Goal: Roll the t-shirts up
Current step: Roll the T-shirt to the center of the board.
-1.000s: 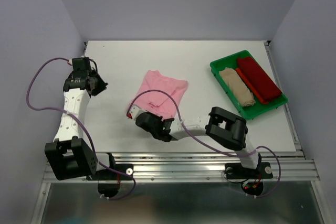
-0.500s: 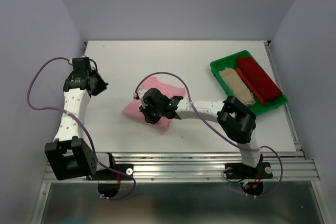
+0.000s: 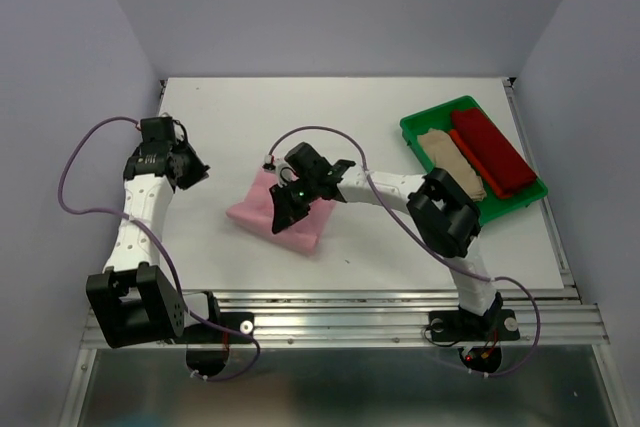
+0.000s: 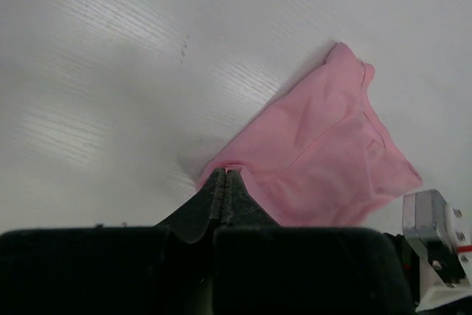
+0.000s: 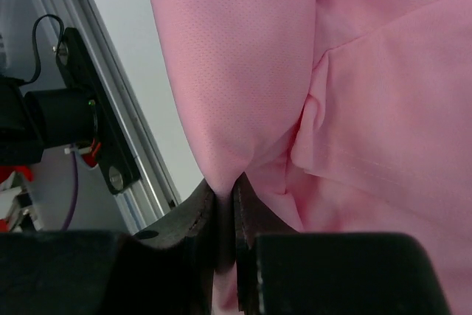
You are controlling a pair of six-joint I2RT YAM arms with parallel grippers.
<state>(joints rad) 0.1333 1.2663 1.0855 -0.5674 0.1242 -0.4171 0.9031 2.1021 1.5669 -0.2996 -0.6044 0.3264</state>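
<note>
The light pink t-shirt (image 3: 262,219) lies folded over on the white table, left of centre. My right gripper (image 3: 284,204) is over it and shut on a fold of its fabric; the right wrist view shows the jaws (image 5: 225,188) pinching the pink cloth (image 5: 354,71). My left gripper (image 3: 197,169) is shut and empty, left of the shirt and apart from it. In the left wrist view its tips (image 4: 225,175) point toward the shirt's (image 4: 324,153) near corner. The beige t-shirt (image 3: 452,163) and the dark red t-shirt (image 3: 492,152) lie rolled in the tray.
The green plastic tray (image 3: 418,131) stands at the back right of the table. The metal rail (image 3: 350,312) runs along the near edge, and it also shows in the right wrist view (image 5: 96,101). Grey walls close in the left, back and right.
My right gripper has moved from the near side up and back over the pink t-shirt, carrying its fabric with it; the shirt now lies folded and shifted left. The left gripper barely moved.
</note>
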